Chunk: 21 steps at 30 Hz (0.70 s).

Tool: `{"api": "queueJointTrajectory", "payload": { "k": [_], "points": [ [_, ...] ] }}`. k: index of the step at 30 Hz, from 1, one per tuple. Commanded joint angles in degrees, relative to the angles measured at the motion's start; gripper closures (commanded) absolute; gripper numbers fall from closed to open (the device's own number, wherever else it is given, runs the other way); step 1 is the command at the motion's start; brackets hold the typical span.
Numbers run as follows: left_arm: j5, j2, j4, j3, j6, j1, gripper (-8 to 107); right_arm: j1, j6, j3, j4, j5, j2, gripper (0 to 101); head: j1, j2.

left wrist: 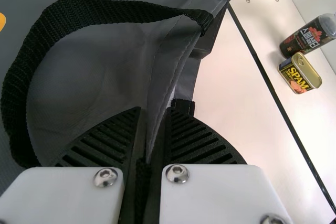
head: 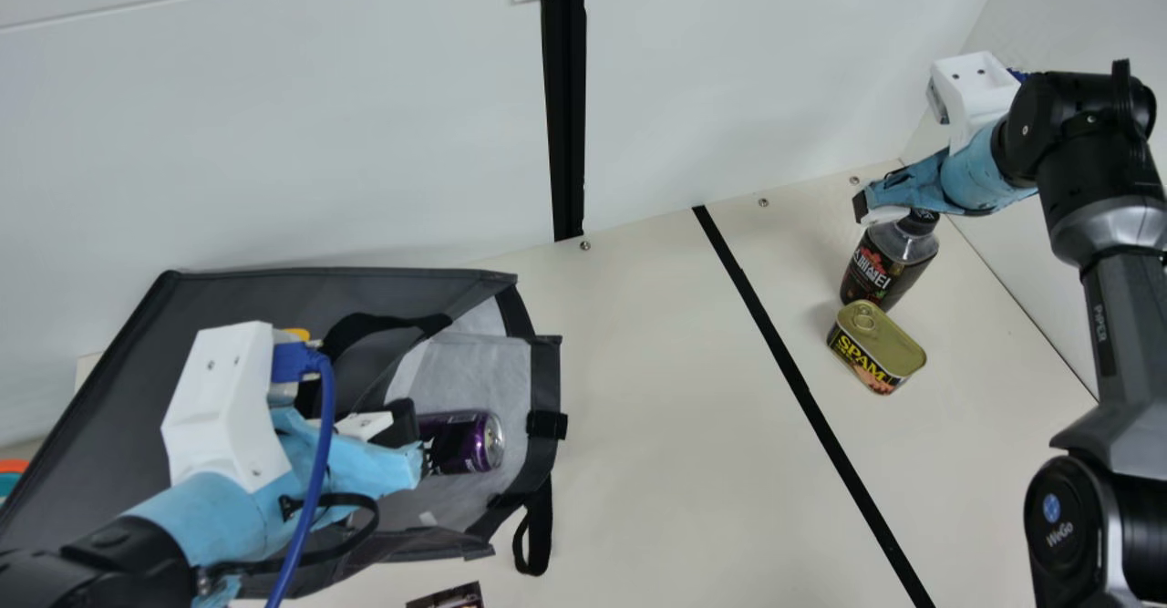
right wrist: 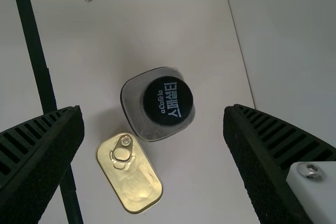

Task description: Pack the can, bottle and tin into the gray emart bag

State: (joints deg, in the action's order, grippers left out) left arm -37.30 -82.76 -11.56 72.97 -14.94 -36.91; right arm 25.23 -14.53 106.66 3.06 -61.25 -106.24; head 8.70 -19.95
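Bag (head: 210, 293), gray with black trim, lies at your left on the cream table (head: 656, 389), its mouth open toward the middle and its pale lining bared. One black handle (left wrist: 79, 11) loops over the gray cloth. Inside the bag, on that lining, you have the can (head: 467, 441) on its side: glossy dark purple, with its silver end facing the mouth.

Across the black stripe (head: 793, 376), at your right, the bottle (head: 889, 266) stands upright on the table. It has a black cap, clear shoulders and a dark label with red and white marks. Just beside it sits the tin (head: 880, 339), a rounded block with a gold lid and ring pull on top and yellow lettering on its dark side.

Your left gripper (head: 412, 444) is at the bag, near the can; in its wrist view the left gripper (left wrist: 154, 111) has its fingers drawn together, pinching the bag's cloth between them. Whether it also touches the can, you cannot tell. Your right gripper (head: 873, 210) is over the bottle's cap, and its wrist view shows the ribbed fingers (right wrist: 44, 156) spread wide, with nothing clamped between them.
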Motion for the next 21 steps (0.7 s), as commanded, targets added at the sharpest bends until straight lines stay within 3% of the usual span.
{"api": "queueJointTrajectory", "payload": {
  "k": [1,21],
  "points": [
    [0.0,0.0,0.0,0.0,0.0,0.0,89,0.08,0.12,0.13,-0.01,0.02,-0.44,10,1.3,-0.05],
    [0.0,0.0,0.0,0.0,0.0,0.0,89,1.06,-0.07,1.68,-1.12,0.27,-5.3,10,1.3,-0.05]
  ]
}}
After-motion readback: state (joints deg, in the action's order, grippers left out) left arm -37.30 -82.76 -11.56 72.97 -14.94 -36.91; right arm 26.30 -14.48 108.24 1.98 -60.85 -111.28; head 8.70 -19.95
